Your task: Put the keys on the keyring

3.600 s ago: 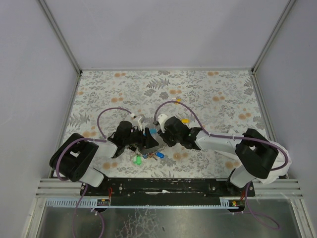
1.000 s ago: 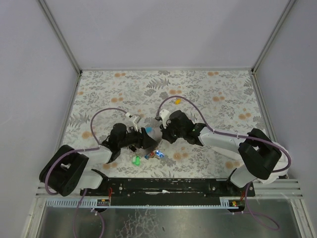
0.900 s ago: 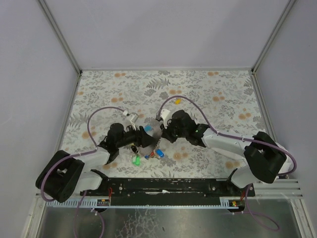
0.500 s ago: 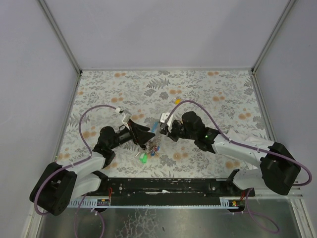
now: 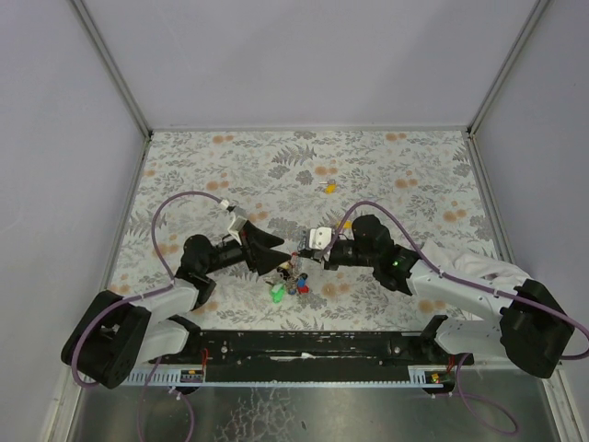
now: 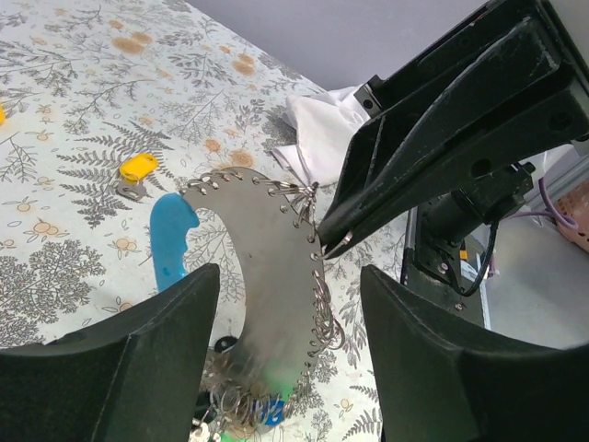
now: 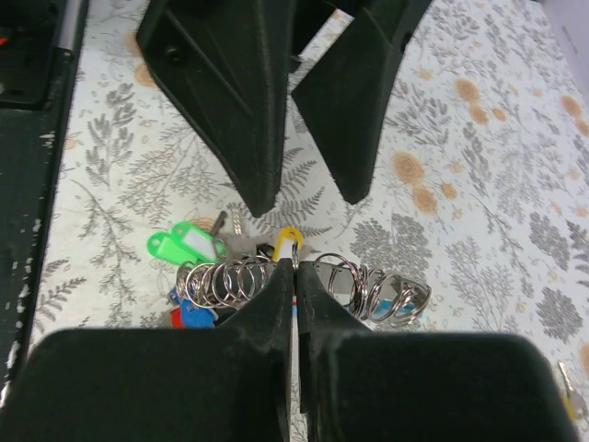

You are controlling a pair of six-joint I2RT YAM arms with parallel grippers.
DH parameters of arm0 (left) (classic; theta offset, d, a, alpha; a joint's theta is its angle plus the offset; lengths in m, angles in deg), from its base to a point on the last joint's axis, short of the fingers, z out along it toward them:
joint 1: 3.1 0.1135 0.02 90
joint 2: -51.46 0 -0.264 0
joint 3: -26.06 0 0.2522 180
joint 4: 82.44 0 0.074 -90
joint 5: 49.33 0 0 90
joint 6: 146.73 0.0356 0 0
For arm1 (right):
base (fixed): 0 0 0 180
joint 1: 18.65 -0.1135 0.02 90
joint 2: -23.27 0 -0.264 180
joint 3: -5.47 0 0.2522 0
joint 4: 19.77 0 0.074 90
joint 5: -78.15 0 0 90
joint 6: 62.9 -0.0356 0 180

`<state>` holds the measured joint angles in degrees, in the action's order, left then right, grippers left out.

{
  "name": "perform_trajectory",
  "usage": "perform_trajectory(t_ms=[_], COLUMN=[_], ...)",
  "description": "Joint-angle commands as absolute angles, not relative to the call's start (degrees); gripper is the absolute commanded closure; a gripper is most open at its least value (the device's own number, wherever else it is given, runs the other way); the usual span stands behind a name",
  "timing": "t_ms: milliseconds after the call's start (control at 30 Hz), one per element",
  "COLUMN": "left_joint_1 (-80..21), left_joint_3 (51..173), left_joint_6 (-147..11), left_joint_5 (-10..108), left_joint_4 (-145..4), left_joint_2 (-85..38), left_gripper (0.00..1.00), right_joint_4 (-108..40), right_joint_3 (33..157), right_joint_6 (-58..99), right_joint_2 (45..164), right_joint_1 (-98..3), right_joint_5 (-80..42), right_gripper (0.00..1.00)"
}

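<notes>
My right gripper [image 7: 293, 267] is shut on a thin silvery keyring [image 7: 294, 249], and a yellow-capped key [image 7: 287, 241] hangs from it. In the left wrist view its black fingertips [image 6: 333, 241] pinch that ring at the edge of a grey curved strip [image 6: 271, 276] lined with rings. My left gripper [image 6: 287, 276] is open, its fingers [image 6: 156, 331] either side of the strip with nothing gripped. The other keys [image 5: 290, 285], with green, blue and red caps, lie bunched under both grippers. Two loose yellow keys [image 5: 329, 188] [image 5: 346, 224] lie farther back.
The strip's light-blue end [image 6: 170, 235] points toward a loose yellow key [image 6: 138, 168] on the floral tablecloth [image 5: 414, 166]. A green tag [image 7: 179, 247] sits beside the rings. Grey walls enclose the table, and the black base rail [image 5: 313, 345] runs along the near edge.
Both grippers have drifted slightly toward the far edge, carrying the strip and key cluster along. Both arms have risen. The right gripper has shut; the left has stayed open.
</notes>
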<state>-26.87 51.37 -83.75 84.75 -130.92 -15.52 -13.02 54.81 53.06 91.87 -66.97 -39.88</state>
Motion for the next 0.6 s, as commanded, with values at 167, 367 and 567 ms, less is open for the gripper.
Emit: perform_trajectory(t_ms=[167,367,567], left_joint_1=[-27.0,-27.0,-27.1], left_joint_3=[49.2,49.9,50.1], left_joint_6=[-82.9,-77.0,-73.0], left_joint_5=[84.3,92.0,93.1], left_joint_4=[-149.8,-146.5,-142.9], left_joint_2=[-20.2,-19.2,-16.8], left_gripper=[0.34,0.34,0.35], right_joint_4=[-8.2,3.1,12.4], right_joint_3=[56.1,49.9,46.7], right_joint_6=[51.2,46.4,41.0], right_joint_2=[89.8,88.4,87.4], right_joint_1=[-66.4,-66.3,-66.0], right_joint_5=[-43.9,-41.1,-43.6], right_gripper=[1.00,1.00,1.00])
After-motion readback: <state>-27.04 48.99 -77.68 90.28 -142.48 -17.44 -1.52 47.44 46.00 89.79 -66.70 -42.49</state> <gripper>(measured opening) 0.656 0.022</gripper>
